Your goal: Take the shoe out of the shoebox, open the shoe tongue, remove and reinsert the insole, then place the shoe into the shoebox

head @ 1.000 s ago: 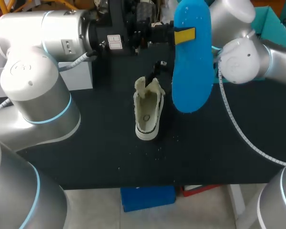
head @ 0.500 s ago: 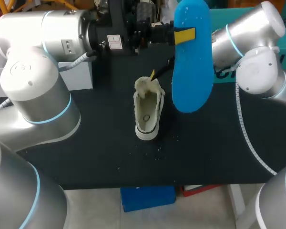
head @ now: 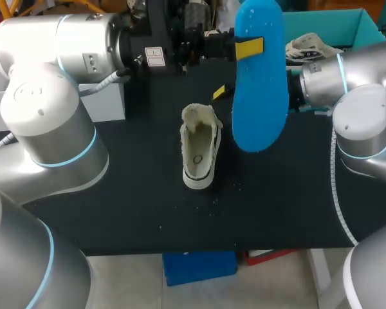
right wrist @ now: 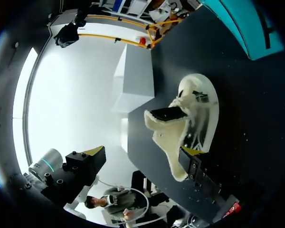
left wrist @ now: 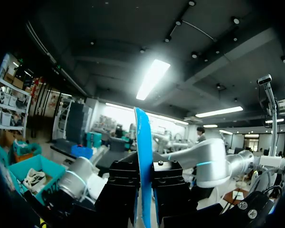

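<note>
Over black bench (head: pixel 116 212), gripping blue insole (head: pixel 260 109) aloft in clenched left end effector (head: pixel 248 47); hanging right end effector (right wrist: pixel 180 138) released near cream shoe (head: pixel 199 154) standing mid-bench; reinserting probably coming next, needing toe-first alignment.

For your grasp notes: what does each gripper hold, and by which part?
Left gripper clamps the insole near one end, across its flat faces. Right gripper holds nothing.

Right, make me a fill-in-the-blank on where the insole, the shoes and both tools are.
The left tool grips the ___ insole. The shoe stands on the table, ___ the shoebox. A second shoe lies ___ that shoebox. The right tool holds ___.
Missing: blue; outside; inside; nothing.
</note>
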Motion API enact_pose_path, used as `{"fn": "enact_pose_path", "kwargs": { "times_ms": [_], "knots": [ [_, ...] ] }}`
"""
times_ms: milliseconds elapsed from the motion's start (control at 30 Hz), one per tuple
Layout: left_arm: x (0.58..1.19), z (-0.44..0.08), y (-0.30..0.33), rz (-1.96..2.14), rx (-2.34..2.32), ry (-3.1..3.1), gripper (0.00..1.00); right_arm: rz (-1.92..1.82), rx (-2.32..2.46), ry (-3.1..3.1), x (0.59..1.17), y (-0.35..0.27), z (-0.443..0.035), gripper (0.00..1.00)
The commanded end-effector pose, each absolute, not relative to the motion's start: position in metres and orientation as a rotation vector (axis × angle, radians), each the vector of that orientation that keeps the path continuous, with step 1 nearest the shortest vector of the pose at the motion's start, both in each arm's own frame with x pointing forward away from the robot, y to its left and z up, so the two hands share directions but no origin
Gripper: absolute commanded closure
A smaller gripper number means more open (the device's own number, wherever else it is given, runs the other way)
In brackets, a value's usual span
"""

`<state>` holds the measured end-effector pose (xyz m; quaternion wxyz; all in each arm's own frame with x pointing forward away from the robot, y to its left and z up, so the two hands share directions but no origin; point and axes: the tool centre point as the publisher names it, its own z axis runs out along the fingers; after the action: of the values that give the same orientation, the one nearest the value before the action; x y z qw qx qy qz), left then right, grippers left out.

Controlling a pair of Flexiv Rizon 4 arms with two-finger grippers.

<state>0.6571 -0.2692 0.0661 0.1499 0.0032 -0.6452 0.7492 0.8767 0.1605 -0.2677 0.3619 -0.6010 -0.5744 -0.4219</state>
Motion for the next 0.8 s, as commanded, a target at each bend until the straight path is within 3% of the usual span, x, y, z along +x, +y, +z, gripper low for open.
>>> {"fn": "enact_pose_path", "kwargs": {
  "times_ms": [33, 667, 800],
  "knots": [
    [0.656, 0.065, -0.271, 2.157, 0.011, -1.853, 1.00, -1.172, -1.454, -1.394, 0.876, 0.158, -0.265, 0.00],
    [0.656, 0.065, -0.271, 2.157, 0.011, -1.853, 1.00, -1.253, -1.361, -1.303, 0.881, 0.151, -0.234, 0.00],
    [0.653, 0.065, -0.274, 2.251, -0.368, -2.055, 1.00, -1.253, -1.361, -1.303, 0.881, 0.151, -0.234, 0.00]
  ]
}}
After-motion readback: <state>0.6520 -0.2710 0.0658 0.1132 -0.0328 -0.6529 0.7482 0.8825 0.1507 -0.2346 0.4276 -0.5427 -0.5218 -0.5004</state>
